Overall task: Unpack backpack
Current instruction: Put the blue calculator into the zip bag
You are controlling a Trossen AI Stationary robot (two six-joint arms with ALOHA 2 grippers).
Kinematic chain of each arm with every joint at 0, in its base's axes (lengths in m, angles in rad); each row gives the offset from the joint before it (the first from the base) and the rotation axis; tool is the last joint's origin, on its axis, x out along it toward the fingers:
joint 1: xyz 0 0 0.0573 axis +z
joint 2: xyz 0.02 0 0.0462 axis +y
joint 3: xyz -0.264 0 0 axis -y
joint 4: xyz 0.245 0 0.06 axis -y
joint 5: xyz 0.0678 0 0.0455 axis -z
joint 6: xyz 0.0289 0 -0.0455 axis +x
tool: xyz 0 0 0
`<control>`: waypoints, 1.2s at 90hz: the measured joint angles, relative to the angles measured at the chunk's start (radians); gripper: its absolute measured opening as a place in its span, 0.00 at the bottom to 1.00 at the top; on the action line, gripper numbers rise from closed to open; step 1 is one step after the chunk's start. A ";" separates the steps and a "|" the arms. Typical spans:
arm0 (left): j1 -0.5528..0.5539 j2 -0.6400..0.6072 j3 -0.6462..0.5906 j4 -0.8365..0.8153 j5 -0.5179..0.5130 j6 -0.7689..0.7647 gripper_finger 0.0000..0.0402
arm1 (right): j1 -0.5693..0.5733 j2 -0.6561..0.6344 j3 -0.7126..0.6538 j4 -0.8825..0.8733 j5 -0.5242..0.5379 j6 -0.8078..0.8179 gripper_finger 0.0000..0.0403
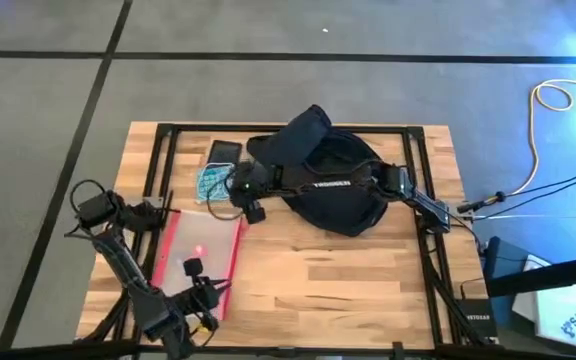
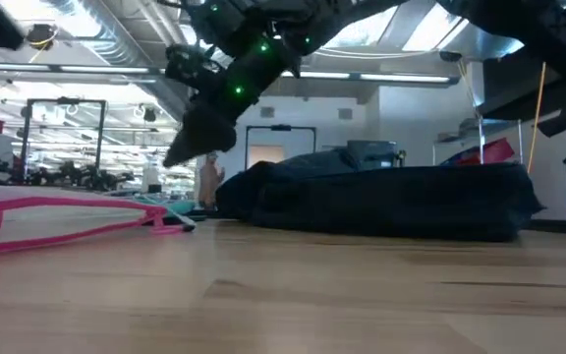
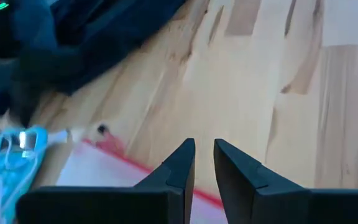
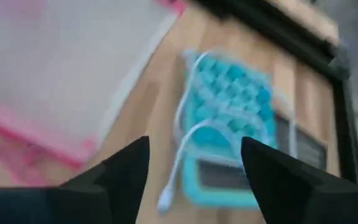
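Table (image 1: 328,270): light wooden butcher-block top on a dark frame, standing on a grey floor crossed by dark lines.
Backpack (image 1: 328,180): large dark navy soft bag lying flat at the far middle of the table, its top flap (image 1: 303,135) folded back toward the far edge. In the low view it is a long dark mound (image 2: 391,202) across the middle of the table.
Right arm (image 1: 408,192): reaches from the table's right side across the top of the backpack toward the left.
Left arm (image 1: 118,255): sits at the near left corner of the table, bent over the pouch.
Zip pouch (image 1: 203,250): clear with a pink-red edge, lying flat on the left half of the table, well apart from the backpack; its near corner lies under the left gripper.
Phone-like dark slab (image 1: 223,152): flat on the table near the far edge, just left of the backpack.
Teal item (image 4: 229,124): a blue-green textured pad with a white cord looped over it, lying between the pouch and the dark slab.
Right gripper (image 4: 194,165): hangs above the teal item, just left of the backpack, fingers spread wide and holding nothing.
Left gripper (image 3: 204,165): over the pouch's red edge, fingers nearly closed with a narrow gap, gripping nothing.
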 joint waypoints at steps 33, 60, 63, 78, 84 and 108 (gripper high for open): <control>-0.124 -0.001 -0.056 -0.264 0.104 -0.512 0.11 | -0.020 0.014 -0.036 -0.078 0.143 -0.279 0.46; -0.120 -0.001 -0.097 -0.260 0.129 -0.568 0.11 | -0.017 0.070 -0.065 0.119 0.247 -0.660 0.46; -0.120 -0.001 -0.097 -0.257 0.129 -0.562 0.11 | -0.015 0.080 -0.067 0.139 0.233 -0.690 0.46; -0.120 -0.001 -0.097 -0.243 0.121 -0.545 0.11 | -0.014 0.101 -0.070 0.200 0.189 -0.861 0.46; -0.119 -0.001 -0.097 -0.243 0.120 -0.544 0.11 | -0.014 0.117 -0.064 0.249 0.191 -0.908 0.46; -0.119 -0.001 -0.097 -0.242 0.113 -0.541 0.11 | -0.009 0.153 -0.065 0.393 0.154 -0.955 0.46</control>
